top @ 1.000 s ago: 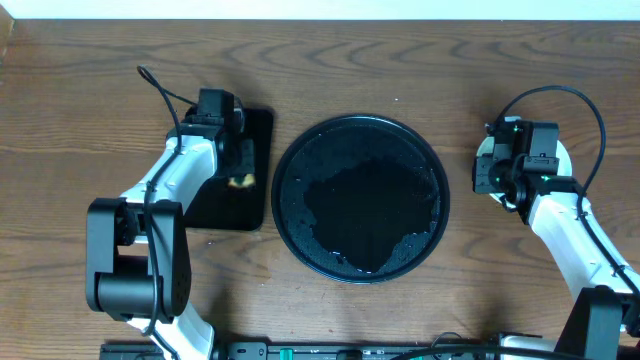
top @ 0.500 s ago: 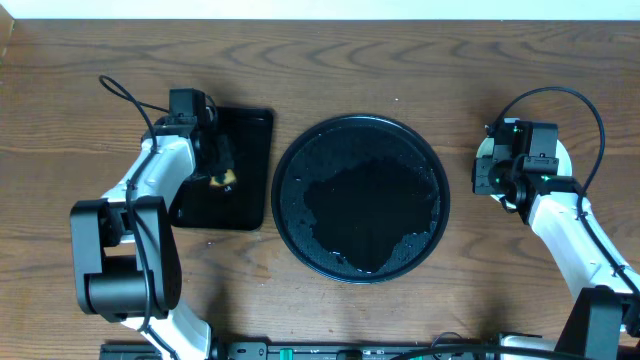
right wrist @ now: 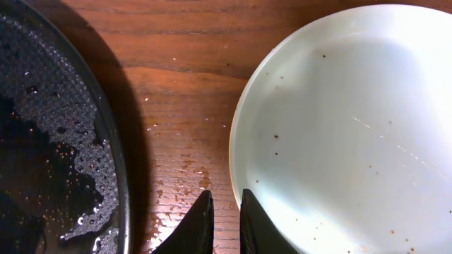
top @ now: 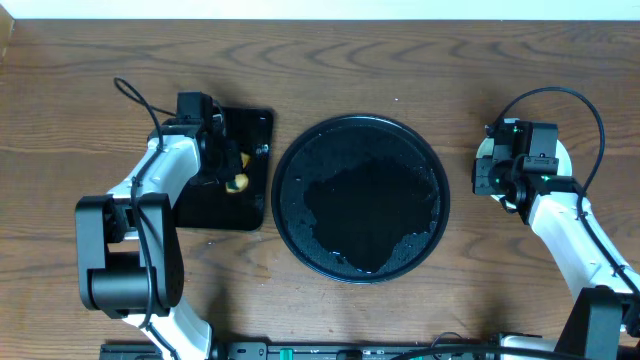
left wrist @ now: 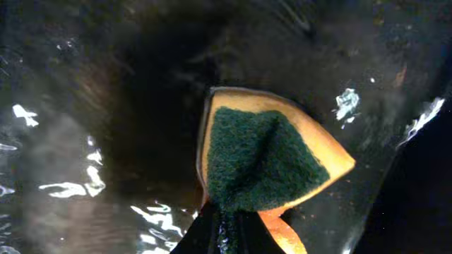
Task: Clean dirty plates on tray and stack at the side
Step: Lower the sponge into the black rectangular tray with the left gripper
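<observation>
Since the plate (right wrist: 346, 134) sits on the worktop (right wrist: 183, 92) just right of my right tool (right wrist: 225, 201), tips nearly pressed together and empty, that arm's closest; the round tray (right wrist: 116, 141) lies left. Meanwhile my left tool (left wrist: 224, 219) pinches the sponge (left wrist: 265, 155), way over at the overhead's left.

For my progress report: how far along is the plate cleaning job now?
Done: the round tray holds no plates, only wet residue; a pale plate lies on the table beside it. In hand: the left jaws grip the sponge over the small tray. Left: cannot tell whether all plates are stacked.
</observation>
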Available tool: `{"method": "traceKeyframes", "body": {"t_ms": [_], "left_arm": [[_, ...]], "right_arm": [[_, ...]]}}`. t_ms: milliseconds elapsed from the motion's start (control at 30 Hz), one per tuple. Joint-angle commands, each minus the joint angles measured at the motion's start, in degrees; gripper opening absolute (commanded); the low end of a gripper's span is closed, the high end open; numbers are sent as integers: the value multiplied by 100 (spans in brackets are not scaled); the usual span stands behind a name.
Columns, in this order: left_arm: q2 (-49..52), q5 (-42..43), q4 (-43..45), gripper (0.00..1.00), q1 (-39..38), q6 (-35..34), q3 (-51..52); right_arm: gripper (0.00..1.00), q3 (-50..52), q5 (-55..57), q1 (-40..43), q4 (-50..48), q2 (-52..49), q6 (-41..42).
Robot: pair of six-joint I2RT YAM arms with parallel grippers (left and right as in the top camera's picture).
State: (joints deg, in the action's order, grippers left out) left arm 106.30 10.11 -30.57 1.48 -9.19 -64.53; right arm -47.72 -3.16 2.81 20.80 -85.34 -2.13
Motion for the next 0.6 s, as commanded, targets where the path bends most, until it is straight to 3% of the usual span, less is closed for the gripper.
{"method": "traceKeyframes", "body": {"t_ms": [0, 33, 100, 200, 267, 400, 467, 567], "left_arm": [[76, 1377, -72, 7, 48, 979, 59], [76, 1716, -101, 7, 48, 1279, 59], [76, 1281, -81, 7, 50, 1217, 59], [76, -772, -138, 8, 50, -144, 57], [76, -1600, -254, 8, 50, -820, 57], [74, -1333, -269, 7, 42, -841, 55], [74, -612, -177, 7, 44, -140, 55], [57, -942, -149, 7, 46, -61, 37]], "right_arm": [[12, -103, 11, -37, 26, 61, -28], [12, -103, 11, -39, 28, 61, -28], [12, -103, 11, -39, 26, 61, -28], [12, -103, 11, -37, 66, 61, -28], [12, -103, 11, -39, 85, 61, -28], [11, -103, 11, -37, 98, 61, -28], [12, -103, 11, -37, 98, 61, -28], [12, -103, 11, -39, 96, 61, -28]]}}
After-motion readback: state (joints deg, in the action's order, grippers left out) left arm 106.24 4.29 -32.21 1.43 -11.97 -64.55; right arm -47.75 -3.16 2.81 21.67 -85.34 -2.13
